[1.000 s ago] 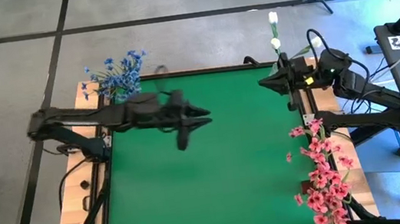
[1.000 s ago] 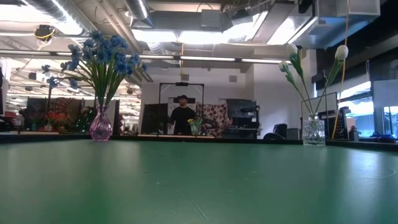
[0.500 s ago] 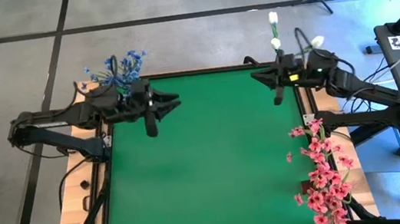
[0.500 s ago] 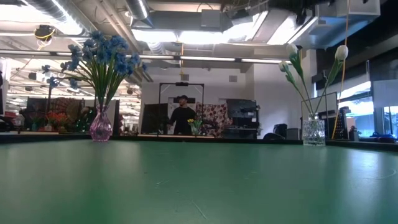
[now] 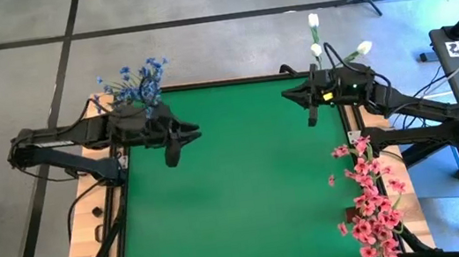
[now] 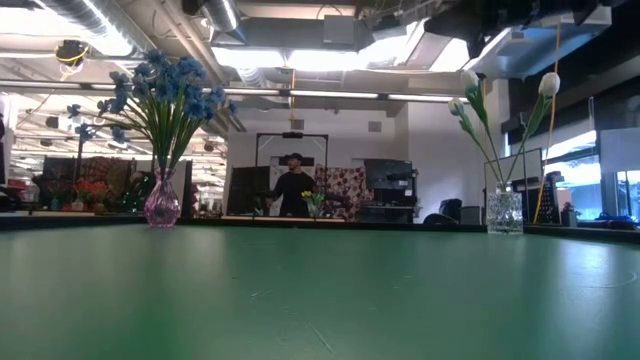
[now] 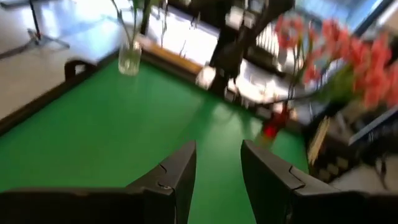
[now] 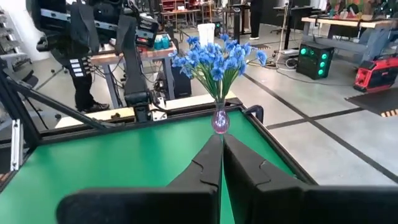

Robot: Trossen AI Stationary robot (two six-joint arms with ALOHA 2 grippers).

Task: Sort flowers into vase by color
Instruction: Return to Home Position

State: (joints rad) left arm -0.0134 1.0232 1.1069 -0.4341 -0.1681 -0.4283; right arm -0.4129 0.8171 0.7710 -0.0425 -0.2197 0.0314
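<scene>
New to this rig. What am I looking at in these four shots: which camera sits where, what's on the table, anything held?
Two dark robot arms work at a green table. The high view looks straight down; the low view looks level across the tabletop into the room, where a person stands. The other two come from cameras on each wrist, looking past that arm's own fingers. The left gripper is open, the right gripper shut; both hang over the table's back part and hold nothing. Blue flowers stand in a pink vase at the back left corner, white flowers in a clear glass vase at the back right, pink flowers along the right edge.
</scene>
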